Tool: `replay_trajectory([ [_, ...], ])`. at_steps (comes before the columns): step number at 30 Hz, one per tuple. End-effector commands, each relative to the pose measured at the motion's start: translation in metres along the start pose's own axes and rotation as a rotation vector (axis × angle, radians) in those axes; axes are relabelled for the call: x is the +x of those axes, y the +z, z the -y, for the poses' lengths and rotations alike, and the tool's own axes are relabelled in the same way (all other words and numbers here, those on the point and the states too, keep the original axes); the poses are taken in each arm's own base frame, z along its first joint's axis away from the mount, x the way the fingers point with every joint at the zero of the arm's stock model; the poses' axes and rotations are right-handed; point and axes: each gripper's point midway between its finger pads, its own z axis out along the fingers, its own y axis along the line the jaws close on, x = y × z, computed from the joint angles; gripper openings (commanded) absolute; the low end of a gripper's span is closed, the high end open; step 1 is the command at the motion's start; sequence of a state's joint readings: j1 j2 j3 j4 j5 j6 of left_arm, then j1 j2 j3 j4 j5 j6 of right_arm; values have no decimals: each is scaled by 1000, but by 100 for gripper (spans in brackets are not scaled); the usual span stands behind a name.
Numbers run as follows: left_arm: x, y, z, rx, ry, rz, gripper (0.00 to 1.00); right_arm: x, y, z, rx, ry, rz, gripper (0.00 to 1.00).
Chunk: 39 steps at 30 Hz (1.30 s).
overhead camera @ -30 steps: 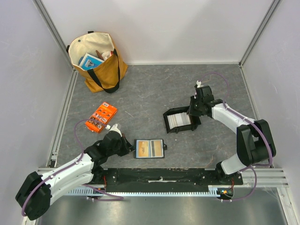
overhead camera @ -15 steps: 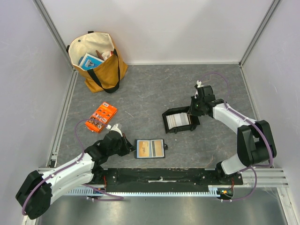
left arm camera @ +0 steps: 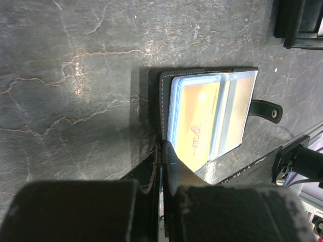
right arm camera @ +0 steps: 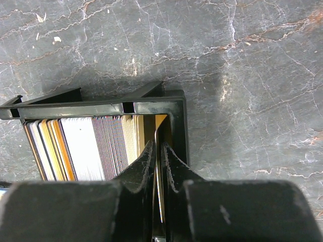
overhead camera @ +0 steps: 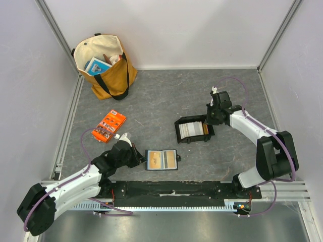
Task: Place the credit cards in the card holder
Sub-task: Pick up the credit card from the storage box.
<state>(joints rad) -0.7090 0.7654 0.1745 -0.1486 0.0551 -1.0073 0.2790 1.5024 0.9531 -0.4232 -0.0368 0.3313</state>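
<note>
Looking down from the top camera, the holder point(overhead camera: 161, 160) lies open and flat on the grey worktop point(overhead camera: 161, 101), near its front edge. The left end effector point(overhead camera: 139, 157) touches the holder's left edge. Farther back and to the right sits a black tray point(overhead camera: 177, 130) with a row of cards point(overhead camera: 193, 129) standing on edge in it. The right end effector point(overhead camera: 206, 122) dips into the tray's right end. An orange packet point(overhead camera: 109, 126) lies at the left, and a tan bag point(overhead camera: 116, 75) stands in the far left corner.

From the left wrist, the left end effector point(left arm camera: 161, 146) is narrow, its fingers all but together, with the stitched cover edge of the holder point(left arm camera: 222, 121) running into the slit between them. A tan card fills one clear slot, and the snap tab sticks out on the far side.

From the right wrist, the right end effector point(right arm camera: 157, 146) is narrow, pinching a single tan card point(right arm camera: 161, 120) at the end of the row of cards point(right arm camera: 86, 146), just inside the wall of the tray point(right arm camera: 126, 107).
</note>
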Motion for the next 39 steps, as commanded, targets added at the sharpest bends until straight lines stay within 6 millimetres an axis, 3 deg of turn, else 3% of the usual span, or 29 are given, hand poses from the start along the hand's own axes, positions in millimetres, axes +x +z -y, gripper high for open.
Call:
replay_trajectory([
  [1, -6, -1, 13, 50, 9, 22, 2, -11, -11, -9, -37, 10, 26, 13],
  [11, -6, -1, 13, 53, 13, 22, 2, 0, -6, 20, 158, -66, -23, 13],
  [25, -7, -2, 15, 61, 15, 24, 2, 10, -9, 19, 381, -213, -12, 18],
  [30, -7, -2, 15, 59, 16, 24, 2, 20, -4, 19, 405, -254, -46, 9],
  [31, -7, -2, 15, 60, 16, 25, 2, 18, -4, 18, 401, -261, -44, 0],
  [35, -7, -3, 17, 68, 18, 24, 2, -4, -18, 4, 351, -261, 14, 0],
  [39, -7, -5, 20, 85, 22, 27, 2, -38, -48, -17, 282, -231, 123, 0],
])
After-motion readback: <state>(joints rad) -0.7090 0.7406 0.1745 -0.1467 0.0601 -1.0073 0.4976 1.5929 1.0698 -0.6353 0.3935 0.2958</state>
